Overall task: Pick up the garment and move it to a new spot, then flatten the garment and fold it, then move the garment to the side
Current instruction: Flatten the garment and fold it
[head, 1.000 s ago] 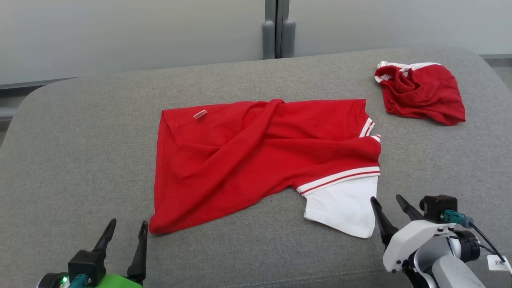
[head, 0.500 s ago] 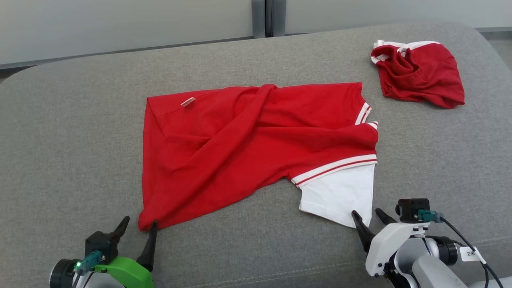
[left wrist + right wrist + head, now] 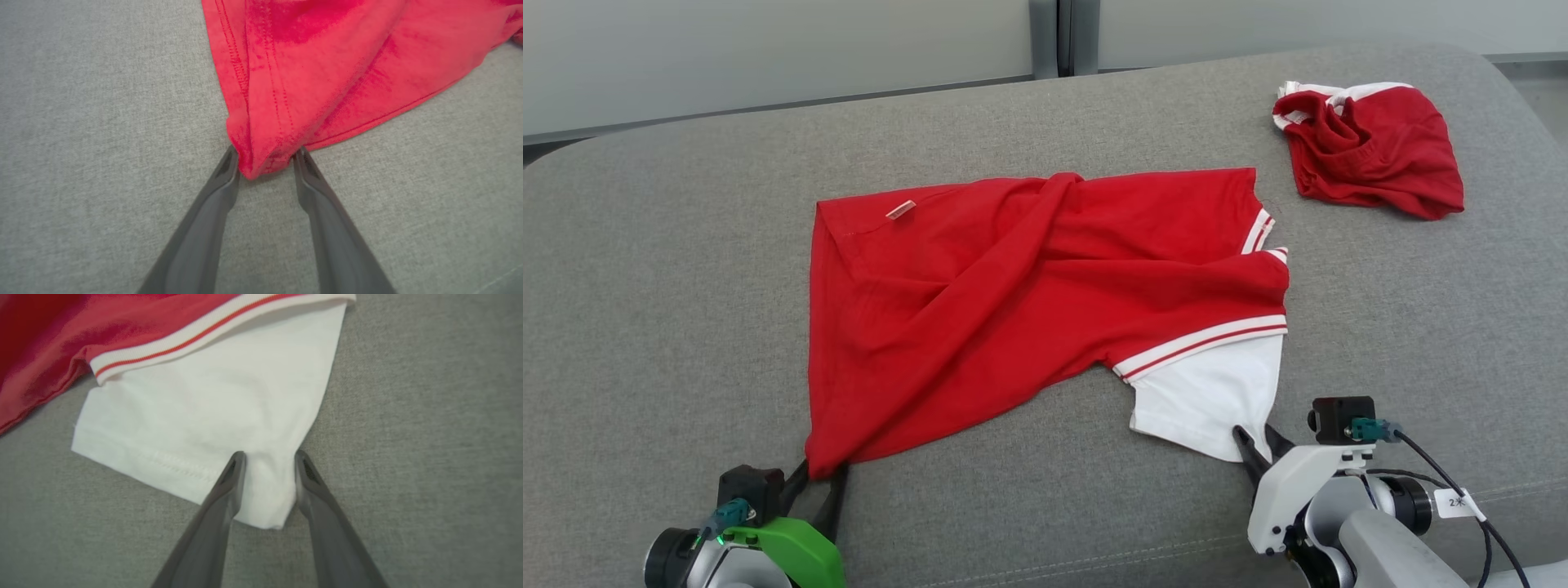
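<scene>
Left gripper (image 3: 267, 153) straddles the red hem corner (image 3: 257, 163), right gripper (image 3: 269, 454) the white sleeve (image 3: 212, 416) tip, both part-open, nothing pinched yet. The garment (image 3: 1029, 286) sprawls on the grey cushion (image 3: 670, 269), light and limp I'd say, best lifted by these corners. Wrist views give fingertip contact; the head view gives its diagonal twist.
</scene>
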Controlling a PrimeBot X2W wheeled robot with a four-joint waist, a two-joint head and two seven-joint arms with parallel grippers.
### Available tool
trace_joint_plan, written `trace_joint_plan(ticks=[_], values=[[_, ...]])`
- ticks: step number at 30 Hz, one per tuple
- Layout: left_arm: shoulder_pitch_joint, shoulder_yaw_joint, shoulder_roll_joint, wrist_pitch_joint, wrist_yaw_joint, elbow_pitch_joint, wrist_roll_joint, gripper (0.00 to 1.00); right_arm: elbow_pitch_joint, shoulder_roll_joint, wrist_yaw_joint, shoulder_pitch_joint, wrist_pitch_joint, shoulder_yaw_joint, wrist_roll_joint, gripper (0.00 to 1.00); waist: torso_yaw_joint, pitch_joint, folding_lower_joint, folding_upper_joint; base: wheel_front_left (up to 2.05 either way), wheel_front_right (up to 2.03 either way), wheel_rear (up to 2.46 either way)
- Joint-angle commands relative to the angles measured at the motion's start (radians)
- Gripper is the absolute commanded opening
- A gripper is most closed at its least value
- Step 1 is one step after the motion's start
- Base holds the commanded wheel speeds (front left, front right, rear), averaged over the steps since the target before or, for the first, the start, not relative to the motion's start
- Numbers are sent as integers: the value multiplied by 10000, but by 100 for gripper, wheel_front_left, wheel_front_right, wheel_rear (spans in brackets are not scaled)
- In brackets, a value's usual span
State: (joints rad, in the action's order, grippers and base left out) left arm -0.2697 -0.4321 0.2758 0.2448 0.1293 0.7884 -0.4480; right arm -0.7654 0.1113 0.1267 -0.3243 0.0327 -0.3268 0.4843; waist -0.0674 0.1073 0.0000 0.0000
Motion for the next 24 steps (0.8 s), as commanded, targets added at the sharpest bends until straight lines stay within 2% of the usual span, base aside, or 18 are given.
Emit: trace_joint_plan(ticks=[1,7,13,19,24], values=[[-209,-106,125,43,10,112,-136,2,-230,-125,70,122,-147,-240,126,0,-7,-19,0,0,0,0,0],[-417,-316,212,158,3,301,-280,0,-263,149,39,-43,196,-465,420,0,11,-97,0,0,0,0,0],[-199,-172,410,205,2,-392,-59,0,401,380,39,15,413,-882,1110,0,58,-229,0,0,0,0,0],[401,83,942,200,-287,-2021,342,0,2484,1020,41,341,87,-1759,2929,0,100,-316,0,0,0,0,0],[519,210,1442,182,-424,-3431,566,0,4180,1864,41,317,227,-2095,4182,0,128,-260,0,0,0,0,0]])
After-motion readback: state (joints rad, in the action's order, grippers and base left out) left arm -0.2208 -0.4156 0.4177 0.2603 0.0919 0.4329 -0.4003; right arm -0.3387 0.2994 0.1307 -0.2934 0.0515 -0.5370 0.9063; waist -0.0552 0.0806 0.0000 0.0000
